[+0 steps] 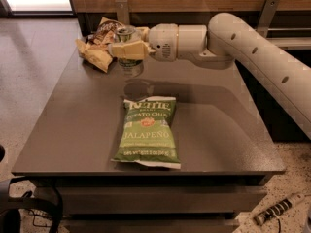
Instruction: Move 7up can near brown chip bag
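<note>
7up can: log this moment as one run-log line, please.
gripper: shut on 7up can | can: held beside brown chip bag, far-left of table | Kettle jalapeño chip bag: flat, near front edge | release: not yet done

Arm (262, 62): off-white, fat smooth tube links, small dark round holes along the side. Wrist (181, 42): stacked cylinders, one dotted vent patch. Gripper (127, 50), over worktop (214, 130) far-left corner: cream-tan, blocky jaws.
</note>
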Controlling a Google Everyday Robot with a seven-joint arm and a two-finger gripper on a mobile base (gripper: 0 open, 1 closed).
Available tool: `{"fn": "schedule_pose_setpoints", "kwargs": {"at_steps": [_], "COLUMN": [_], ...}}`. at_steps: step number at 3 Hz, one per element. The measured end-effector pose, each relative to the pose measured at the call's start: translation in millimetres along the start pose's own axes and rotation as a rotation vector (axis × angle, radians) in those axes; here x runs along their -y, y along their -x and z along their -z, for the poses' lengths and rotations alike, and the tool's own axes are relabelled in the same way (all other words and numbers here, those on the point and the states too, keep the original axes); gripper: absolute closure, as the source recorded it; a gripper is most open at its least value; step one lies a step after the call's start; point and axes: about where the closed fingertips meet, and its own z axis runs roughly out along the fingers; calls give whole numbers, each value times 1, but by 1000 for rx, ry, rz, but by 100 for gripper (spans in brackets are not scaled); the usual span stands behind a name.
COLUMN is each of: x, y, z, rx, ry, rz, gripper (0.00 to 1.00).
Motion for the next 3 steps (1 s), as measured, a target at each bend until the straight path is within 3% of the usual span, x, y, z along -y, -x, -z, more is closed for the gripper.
{"fn": "schedule_pose_setpoints", "kwargs": {"at_steps": [1,2,3], "x": [51,103,141], "y": [-1,-11,-30], "z": [17,33,35], "rx": [-25,-13,32], "ry": [-71,-144,-185], "rz": [-19,-37,-37], "gripper": [100,100,100]}}
